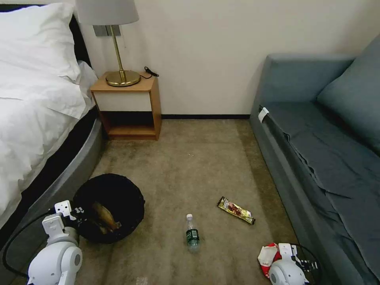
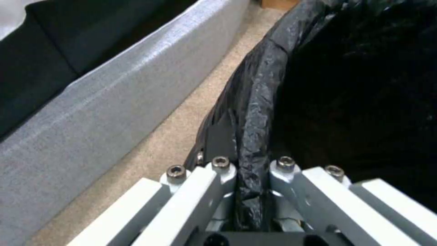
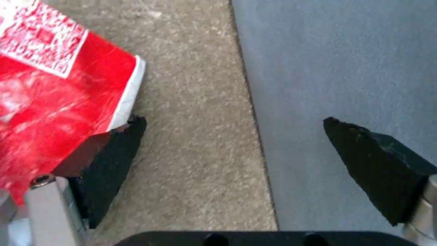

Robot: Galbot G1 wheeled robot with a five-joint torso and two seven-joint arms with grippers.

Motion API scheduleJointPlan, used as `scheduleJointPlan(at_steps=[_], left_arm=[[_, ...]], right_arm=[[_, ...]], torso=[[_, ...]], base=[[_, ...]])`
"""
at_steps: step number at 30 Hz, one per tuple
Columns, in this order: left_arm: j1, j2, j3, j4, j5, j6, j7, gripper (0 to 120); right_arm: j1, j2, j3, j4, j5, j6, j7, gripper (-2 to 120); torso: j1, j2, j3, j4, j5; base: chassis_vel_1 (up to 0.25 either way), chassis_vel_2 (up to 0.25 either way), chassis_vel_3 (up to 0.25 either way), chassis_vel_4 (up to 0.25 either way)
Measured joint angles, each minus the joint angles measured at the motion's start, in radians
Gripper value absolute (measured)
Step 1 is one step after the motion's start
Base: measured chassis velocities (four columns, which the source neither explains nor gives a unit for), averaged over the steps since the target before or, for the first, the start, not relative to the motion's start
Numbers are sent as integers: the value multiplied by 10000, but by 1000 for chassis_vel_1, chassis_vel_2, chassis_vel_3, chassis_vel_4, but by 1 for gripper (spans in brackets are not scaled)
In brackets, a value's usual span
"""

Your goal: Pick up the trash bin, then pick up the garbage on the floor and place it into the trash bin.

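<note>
Left gripper (image 2: 249, 191) is clamped on the bagged rim of the bin (image 1: 107, 208) by the bed; right gripper (image 3: 234, 160) hangs open beside – not astride – the red packet (image 3: 50, 102), so closing risks pinching carpet only.

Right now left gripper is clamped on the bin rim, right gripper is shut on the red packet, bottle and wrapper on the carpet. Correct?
One error: the right gripper is open, not shut on the red packet. The right wrist view shows the packet beside one finger, not between the two. The rest holds: left gripper clamps the trash bin rim; bottle and wrapper lie on the carpet.
</note>
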Motion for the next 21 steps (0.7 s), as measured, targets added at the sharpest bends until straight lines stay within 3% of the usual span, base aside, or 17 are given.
scheduleJointPlan(at_steps=[21], left_arm=[[77,59,-52,-78,-6,-49,8,3]], right_arm=[[-559,-1336,535,1522,908,-632,-471,100]], torso=[[0,-2,0,9,12]], base=[[0,0,0,0]])
